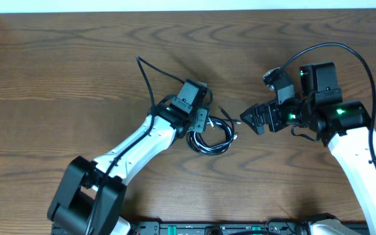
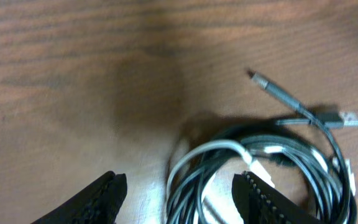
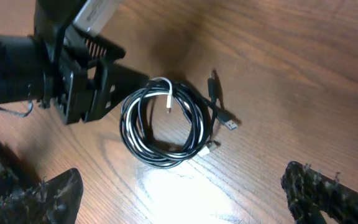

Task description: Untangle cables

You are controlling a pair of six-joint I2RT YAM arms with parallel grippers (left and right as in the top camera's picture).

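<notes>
The coil of cables lies at the frame's centre, its left edge below the spread jaws of the left gripper, which is nearer than the right gripper, also spread, at centre right.

Cables lie on the table, left end effector over their edge, right end effector nearby.

Cables blk w/ white section; plug tips maybe silver; table brown woodgrain.
</notes>
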